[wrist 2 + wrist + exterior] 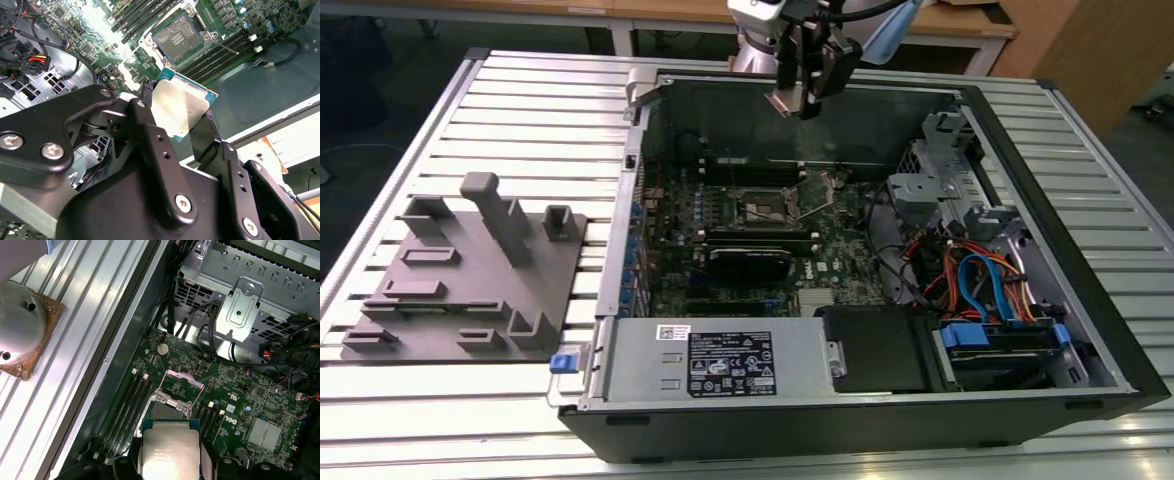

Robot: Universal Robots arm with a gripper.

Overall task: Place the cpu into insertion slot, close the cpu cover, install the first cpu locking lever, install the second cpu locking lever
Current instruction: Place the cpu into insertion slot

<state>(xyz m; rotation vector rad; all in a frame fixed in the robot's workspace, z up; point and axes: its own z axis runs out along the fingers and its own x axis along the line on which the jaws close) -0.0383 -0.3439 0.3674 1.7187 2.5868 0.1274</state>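
Bright, even light — case (881, 115) interior shadowed; white glare on circuit board (97, 15), sheen on cpu (182, 107).

- cpu (184, 106): dull silver-grey metal top, faintly brushed, green board rim.
- gripper (178, 103): matt black metal, bright screw heads.
- insertion slot (177, 36): dark centre, silver metal edging.
- cpu cover (186, 380): thin bare metal.
- circuit board (235, 390): matt green.
- table (520, 110): ribbed satin aluminium.
- fixture (454, 290), exterior view's left: matt grey plastic.
- case (854, 440): matt black shell, grey sheet-metal inside.

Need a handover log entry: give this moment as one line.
hand: shut on cpu | location: above open computer case | insertion slot: empty | cpu cover: raised
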